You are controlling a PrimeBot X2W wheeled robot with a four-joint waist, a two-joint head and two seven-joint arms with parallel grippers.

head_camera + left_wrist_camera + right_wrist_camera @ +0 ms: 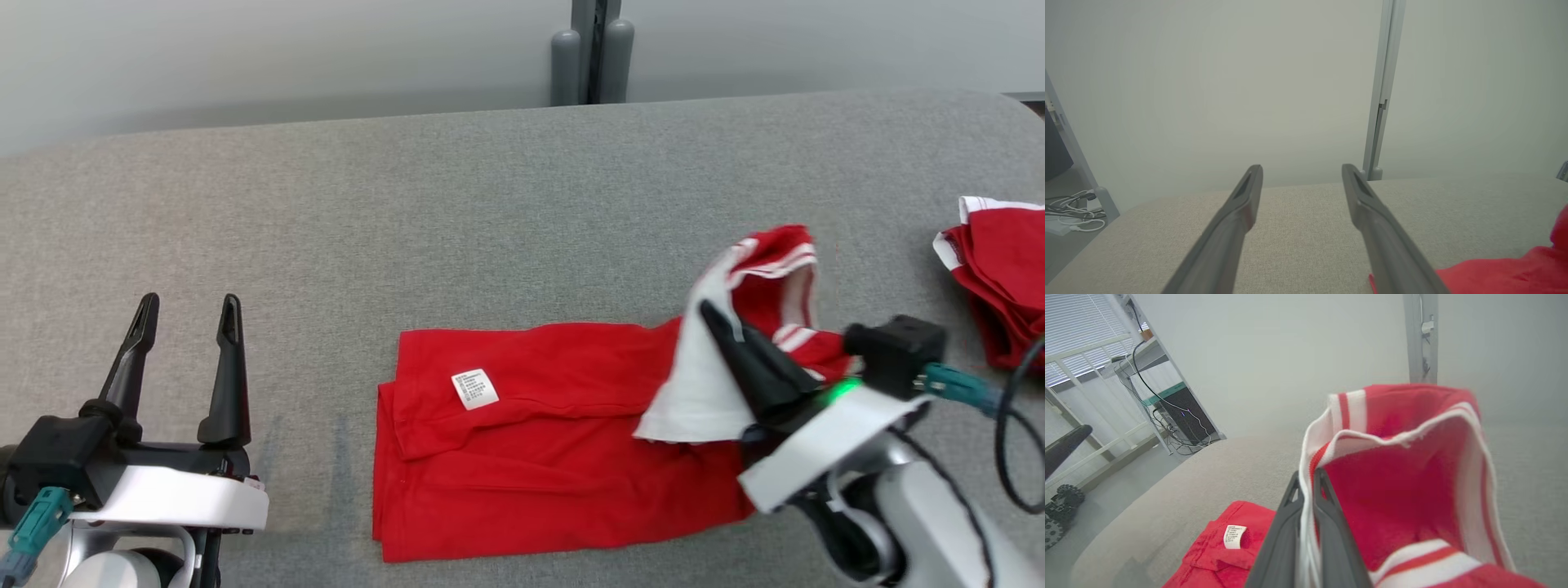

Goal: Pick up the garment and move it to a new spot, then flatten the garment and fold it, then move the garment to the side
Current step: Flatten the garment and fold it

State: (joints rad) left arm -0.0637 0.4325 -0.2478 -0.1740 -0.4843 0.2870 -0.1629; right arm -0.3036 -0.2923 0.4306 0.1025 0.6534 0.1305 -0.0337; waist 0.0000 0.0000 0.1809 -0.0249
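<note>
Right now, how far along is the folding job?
Done: the red garment lies mostly flat on the grey table. In hand: the right pincer is shut on its striped end, raised off the table for a fold. Left: finishing the fold and moving it aside. The left pincer hangs open.

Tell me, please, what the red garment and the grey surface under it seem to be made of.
Red garment: likely soft cotton knit, matte; it creases and drapes limply, with a ribbed-looking red-and-white striped trim and a sewn care label. Grey surface: seemingly woven upholstery fabric, matte, with a fine heathered grain; what lies beneath cannot be told.
</note>
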